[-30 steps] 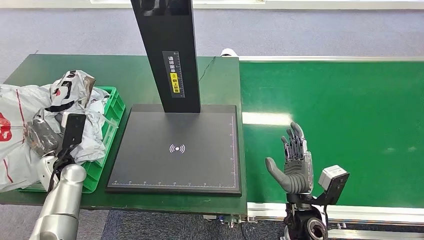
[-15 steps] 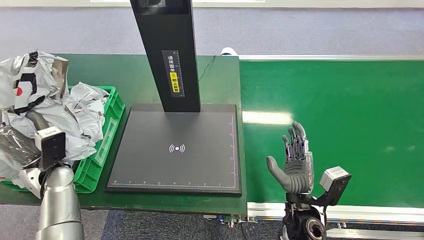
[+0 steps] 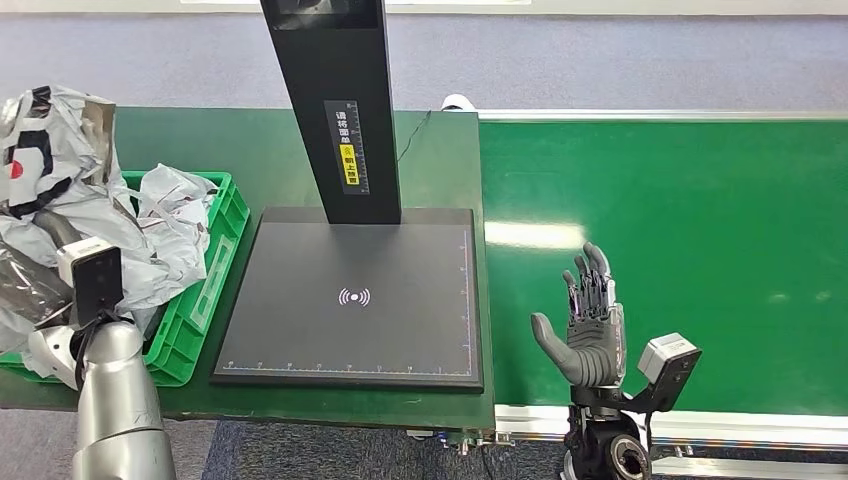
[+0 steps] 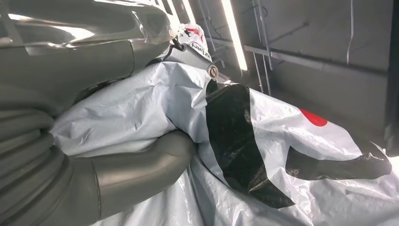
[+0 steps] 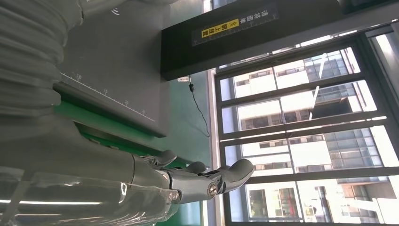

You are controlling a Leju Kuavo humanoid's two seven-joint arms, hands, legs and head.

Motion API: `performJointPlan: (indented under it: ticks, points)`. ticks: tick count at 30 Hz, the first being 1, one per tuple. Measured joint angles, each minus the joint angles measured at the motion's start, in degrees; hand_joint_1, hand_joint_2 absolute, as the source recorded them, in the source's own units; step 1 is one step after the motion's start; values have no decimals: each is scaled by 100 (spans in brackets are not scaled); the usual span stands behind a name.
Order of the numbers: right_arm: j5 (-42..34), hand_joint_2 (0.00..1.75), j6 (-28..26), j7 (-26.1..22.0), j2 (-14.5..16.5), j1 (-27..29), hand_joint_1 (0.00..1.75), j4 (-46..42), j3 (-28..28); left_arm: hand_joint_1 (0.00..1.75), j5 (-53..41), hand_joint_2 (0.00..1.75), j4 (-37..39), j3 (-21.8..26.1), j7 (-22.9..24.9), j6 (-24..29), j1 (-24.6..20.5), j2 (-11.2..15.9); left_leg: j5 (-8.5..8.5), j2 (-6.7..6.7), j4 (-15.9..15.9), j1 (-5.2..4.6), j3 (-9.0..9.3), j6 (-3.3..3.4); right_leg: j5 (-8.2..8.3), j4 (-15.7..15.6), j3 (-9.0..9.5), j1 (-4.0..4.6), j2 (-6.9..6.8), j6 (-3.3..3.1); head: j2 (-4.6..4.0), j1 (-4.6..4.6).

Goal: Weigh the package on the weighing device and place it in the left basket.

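Since a second ago the left arm has swung up and outward, and the grey plastic mail bag (image 3: 60,160) it carries has risen from lying low across the green basket (image 3: 205,290) to standing crumpled above the basket's far-left side; in the last half second it has shifted only slightly further left.

At the far left, the left robot hand (image 4: 141,160) grasps the mail bag, its thick grey thumb pressed into the silver-grey film with black and red print. The bag hangs over the basket's left part, and more grey crumpled bags (image 3: 175,225) lie inside the basket. The basket sits on the dark green table (image 3: 250,150), just beside the left edge of the weighing device (image 3: 350,300), a flat black platform with a white mark at its centre and a black upright post (image 3: 335,100) at its rear bearing a yellow label.

Right of the table runs the bright green conveyor belt (image 3: 700,230). Over its near edge the right robot hand (image 3: 588,330) is upright and released, fingers straight and apart, thumb spread, holding nothing.
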Motion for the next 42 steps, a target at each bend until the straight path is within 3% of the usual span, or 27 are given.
performJointPlan:
  ticks: [6, 12, 16, 18, 22, 26, 27, 30, 31, 36, 42]
  points:
    - [9, 175, -71, -11, -31, 108, 0, -75, -10, 175, -1326, 175, 1136, -147, 2303, -72, -692, 500, 4, -1, 0, 4, 2, -2, 2, 1, -1, 4, 1, -2, 0, -2]
    - [55, 175, 31, 24, -66, 122, 0, -80, -18, 166, -1720, 175, 2302, -523, 3593, -887, -1259, 993, 4, 2, 0, 4, -1, -2, 3, 2, -2, 4, 3, -2, 0, -1]
    - [93, 175, 123, 72, -77, 115, 0, -80, -26, 129, -1741, 175, 2889, -681, 3930, -1522, -1508, 1209, 3, 2, 0, 4, -7, -2, 3, 2, -7, 4, 3, -2, 0, -1]
    - [110, 175, 139, 84, -77, 114, 0, -80, -27, 123, -1705, 175, 3104, -723, 3995, -1714, -1601, 1295, 3, 2, 0, 4, -8, -2, 2, 2, -8, 3, 3, -2, 0, -1]
    - [122, 175, 139, 114, -78, 103, 0, -79, -30, 153, -1633, 175, 3463, -858, 4061, -2409, -1743, 1427, 3, 2, 0, 4, -7, -2, 2, 2, -7, 3, 2, -2, 0, -2]
    - [128, 175, 140, 137, -79, 70, 0, -76, -33, 169, -1542, 175, 3728, -1010, 4196, -3013, -1850, 1520, 4, 1, -1, 4, -3, -2, 2, 2, -2, 3, 2, -2, 0, -1]
    - [128, 175, 141, 142, -79, 61, 0, -76, -33, 144, -1528, 175, 3777, -1032, 4239, -3013, -1874, 1534, 4, 1, -1, 4, -2, -2, 2, 2, 0, 3, 2, -2, 0, -1]
    - [124, 175, 142, 167, -79, 43, 0, -76, -33, 17, -1505, 175, 3901, -1073, 4367, -2844, -1922, 1567, 4, 1, 0, 4, 0, -2, 2, 2, 3, 3, 2, -2, 0, -1]
    - [120, 175, 141, 178, -79, 42, 0, -76, -33, 0, -1502, 175, 3933, -1079, 4397, -2708, -1927, 1574, 4, 1, 0, 4, 1, -2, 2, 2, 3, 3, 2, -2, 0, -1]
    - [96, 175, 119, 234, -79, 47, 0, -76, -35, 0, -1411, 175, 4010, -1081, 4225, -1897, -1899, 1573, 4, 2, 0, 4, 1, -2, 2, 2, 1, 3, 3, -2, 0, -1]
    - [43, 175, 69, 239, -75, 56, 0, -77, -33, 0, -1198, 175, 3843, -1087, 3554, -748, -1709, 1505, 3, 3, 0, 4, -3, -3, 2, 2, -4, 3, 4, -2, 0, -1]
